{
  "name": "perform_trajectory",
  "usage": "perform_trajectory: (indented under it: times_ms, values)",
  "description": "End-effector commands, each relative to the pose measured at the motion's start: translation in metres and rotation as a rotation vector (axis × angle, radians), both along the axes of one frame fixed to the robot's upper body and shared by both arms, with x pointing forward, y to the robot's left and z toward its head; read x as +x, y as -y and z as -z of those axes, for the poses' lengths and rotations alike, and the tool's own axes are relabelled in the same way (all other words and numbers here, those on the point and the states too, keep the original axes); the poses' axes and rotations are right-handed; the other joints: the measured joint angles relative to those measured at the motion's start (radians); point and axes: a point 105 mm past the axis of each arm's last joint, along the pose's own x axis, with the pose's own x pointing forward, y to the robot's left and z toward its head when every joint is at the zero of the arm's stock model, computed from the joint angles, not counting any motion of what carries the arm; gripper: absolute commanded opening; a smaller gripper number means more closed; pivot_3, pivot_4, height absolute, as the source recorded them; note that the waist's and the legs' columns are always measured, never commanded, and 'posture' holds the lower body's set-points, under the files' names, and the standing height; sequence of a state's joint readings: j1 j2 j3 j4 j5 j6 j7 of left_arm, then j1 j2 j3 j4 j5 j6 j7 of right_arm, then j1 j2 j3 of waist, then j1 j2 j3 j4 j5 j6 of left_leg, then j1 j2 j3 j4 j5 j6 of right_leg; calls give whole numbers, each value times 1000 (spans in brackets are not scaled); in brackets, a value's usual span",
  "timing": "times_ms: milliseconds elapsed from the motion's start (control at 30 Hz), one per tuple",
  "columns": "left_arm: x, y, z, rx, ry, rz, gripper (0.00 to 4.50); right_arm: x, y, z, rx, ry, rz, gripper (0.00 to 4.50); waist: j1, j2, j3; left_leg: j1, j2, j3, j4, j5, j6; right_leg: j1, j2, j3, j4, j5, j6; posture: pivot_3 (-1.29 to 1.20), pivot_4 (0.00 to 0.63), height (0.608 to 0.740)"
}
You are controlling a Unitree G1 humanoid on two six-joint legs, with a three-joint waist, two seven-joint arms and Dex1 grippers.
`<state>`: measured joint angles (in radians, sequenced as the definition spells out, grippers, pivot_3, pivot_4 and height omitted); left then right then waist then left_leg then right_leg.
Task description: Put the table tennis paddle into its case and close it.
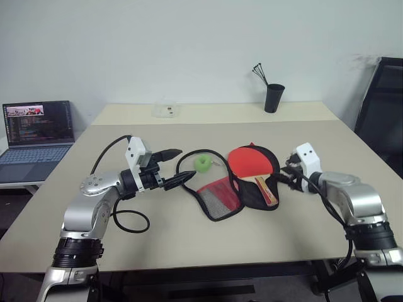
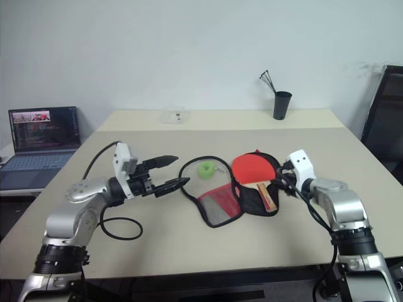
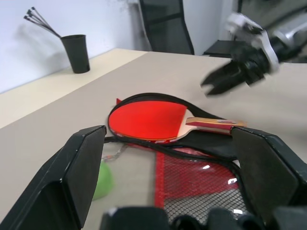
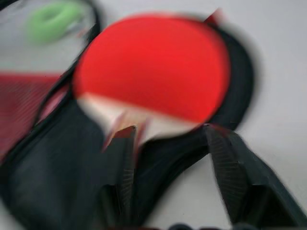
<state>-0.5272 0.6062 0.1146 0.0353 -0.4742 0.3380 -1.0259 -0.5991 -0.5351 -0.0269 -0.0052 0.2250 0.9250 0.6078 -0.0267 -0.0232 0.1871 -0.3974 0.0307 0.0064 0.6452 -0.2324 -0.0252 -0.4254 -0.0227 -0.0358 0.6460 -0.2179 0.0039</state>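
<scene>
The table tennis paddle [image 1: 252, 162] lies red face up on the black half of the open case [image 1: 257, 192], its wooden handle [image 3: 213, 123] pointing toward my right arm. The case's red mesh flap [image 1: 218, 196] is folded out to the left, with a green tag [image 1: 203, 163] on the table beside it. My right gripper [image 1: 281, 178] hovers just off the handle's end, open and holding nothing; its own view shows the handle near one finger [image 4: 125, 158]. At the case's left rim my left gripper [image 1: 184, 165] stands open and empty, its fingers [image 3: 72, 172] apart.
At the back right of the table a black cup [image 1: 274, 97] holds thin sticks. A clear plastic box [image 1: 165, 111] sits at the back left. An open laptop [image 1: 38, 135] is on a side table at left, and a black chair [image 1: 384, 107] stands at right.
</scene>
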Motion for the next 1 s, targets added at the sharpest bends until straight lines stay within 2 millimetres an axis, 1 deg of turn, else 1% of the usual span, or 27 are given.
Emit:
perform_trajectory:
  times_ms: [33, 67, 100, 267, 333, 633, 733, 833, 900, 1000]
  values:
    - [-1, 4, -14, -3, 51, 35, 4500, -6, -15, -10, 3, 45, -12, 3753, 0, 0, 0, 0, 0, 0, 0, 0, 0, 0, 0, 0, 0, 0, 0, 0, 150, 740]
    - [-2, 5, -13, 3, 48, 51, 4500, -7, -18, -7, 1, 41, -10, 4171, 0, 0, 0, 0, 0, 0, 0, 0, 0, 0, 0, 0, 0, 0, 0, 0, 150, 740]
    - [-3, 6, -13, 10, 43, 70, 4500, -6, -20, -3, 0, 36, 2, 4383, 0, 0, 0, 0, 0, -1, 0, 0, 0, 0, 0, 0, 0, 0, 0, 0, 150, 740]
    - [-12, 8, -10, 57, 9, 153, 4500, 2, -30, 13, -12, 21, 39, 4383, 0, 0, 0, -1, 0, 0, -1, 0, 0, 0, 0, 0, -1, 0, 0, 0, 150, 740]
    - [-15, 7, -8, 79, -2, 172, 4500, 6, -31, 19, -26, 21, 57, 4383, 0, 0, 0, -1, 0, 0, -1, 0, 0, 0, 0, 0, -1, 0, 0, 0, 150, 740]
    - [-11, 1, -13, 90, 17, 141, 4500, 19, -29, 35, -37, 4, 126, 4383, 0, 0, 0, -1, 0, 0, 0, 0, 0, 0, 0, 0, -1, 0, 0, 0, 150, 740]
    - [-11, 1, -13, 87, 21, 134, 4500, 22, -28, 37, -31, 12, 162, 3772, 0, 0, 0, -1, 0, -1, 0, 0, 0, 0, 0, 0, -1, 0, 0, 0, 150, 740]
    - [-12, 0, -12, 84, 23, 128, 4500, 23, -29, 35, -27, 22, 185, 2844, 0, 0, 0, -1, 0, -1, 0, 0, 0, 0, 0, 1, -1, 0, 0, 0, 150, 740]
    - [-12, 0, -12, 83, 23, 126, 4500, 22, -29, 35, -23, 18, 199, 2050, 0, 0, 0, -1, 0, -1, 0, 0, 0, 0, 0, 1, -1, 0, 0, 0, 150, 740]
    - [-12, 0, -11, 80, 22, 124, 4500, 18, -31, 35, -8, 14, 227, 1224, 0, 0, 0, -1, 0, -1, 0, 0, 0, 0, 0, 1, -1, 0, 0, 0, 150, 740]
